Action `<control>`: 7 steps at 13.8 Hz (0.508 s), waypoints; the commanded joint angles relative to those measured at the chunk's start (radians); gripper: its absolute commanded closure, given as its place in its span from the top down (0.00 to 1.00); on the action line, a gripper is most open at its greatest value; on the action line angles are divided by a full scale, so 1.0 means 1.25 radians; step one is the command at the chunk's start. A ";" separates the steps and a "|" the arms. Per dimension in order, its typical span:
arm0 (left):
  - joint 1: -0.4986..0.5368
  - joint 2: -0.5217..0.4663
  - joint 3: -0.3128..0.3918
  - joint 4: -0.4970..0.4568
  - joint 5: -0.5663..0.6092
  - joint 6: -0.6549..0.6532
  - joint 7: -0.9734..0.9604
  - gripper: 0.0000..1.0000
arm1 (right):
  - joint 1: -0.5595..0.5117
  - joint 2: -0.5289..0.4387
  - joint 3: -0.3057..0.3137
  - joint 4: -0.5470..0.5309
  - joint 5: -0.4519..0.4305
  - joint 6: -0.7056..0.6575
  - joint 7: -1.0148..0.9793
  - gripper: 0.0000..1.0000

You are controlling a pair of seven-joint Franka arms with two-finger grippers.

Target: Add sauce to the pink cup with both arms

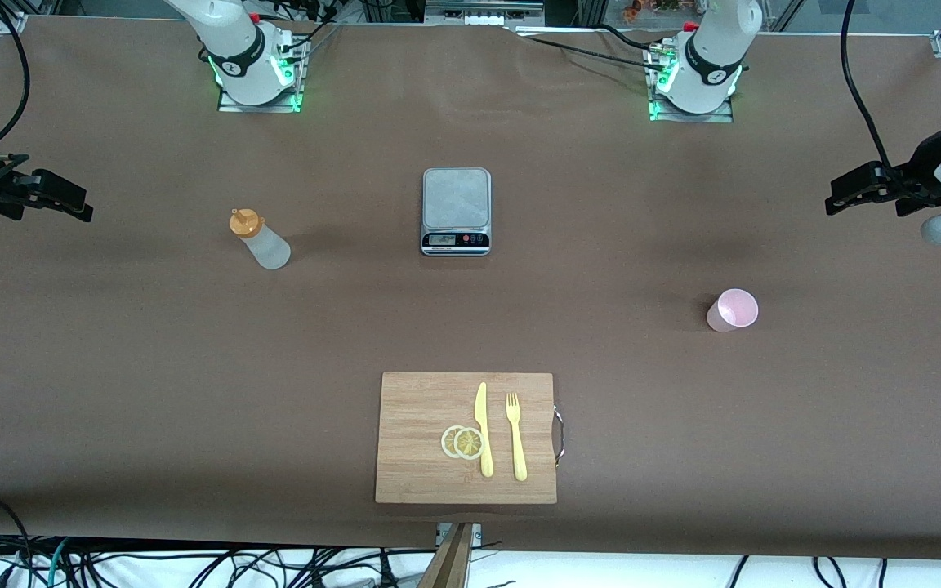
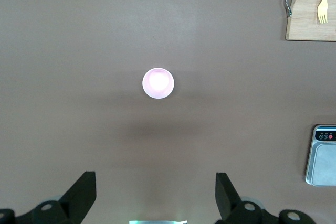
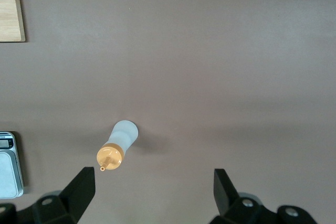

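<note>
Front view runs from the spread right end effector past the upright sauce bottle to the pink cup and the spread left end effector: each should descend squarely, gripping bodies low.

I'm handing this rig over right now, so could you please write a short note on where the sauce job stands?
Left gripper: open, empty, up over the left arm's end of the table, waiting.
Right gripper: open, empty, up over the right arm's end.
Squeeze bottle: upright on the table toward the right arm's end, orange cap on, beside the scale.
Pink cup: upright toward the left arm's end, nearer the front camera than the bottle; looks empty.
Done: nothing yet.
Left: pick up bottle and cup, squeeze sauce into the cup.
</note>
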 commanded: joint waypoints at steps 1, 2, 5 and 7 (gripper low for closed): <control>-0.005 0.002 0.002 0.003 -0.023 -0.004 -0.001 1.00 | -0.002 0.003 0.002 0.011 0.010 -0.003 -0.008 1.00; -0.006 0.002 0.001 0.005 -0.023 -0.003 -0.003 1.00 | -0.003 0.003 0.002 0.011 0.010 -0.004 -0.008 1.00; -0.008 0.002 -0.003 0.005 -0.023 -0.003 -0.007 1.00 | -0.003 0.003 0.002 0.012 0.010 -0.004 -0.009 1.00; -0.008 0.002 -0.003 0.005 -0.023 -0.003 -0.008 1.00 | -0.003 0.003 0.000 0.011 0.010 -0.006 -0.008 1.00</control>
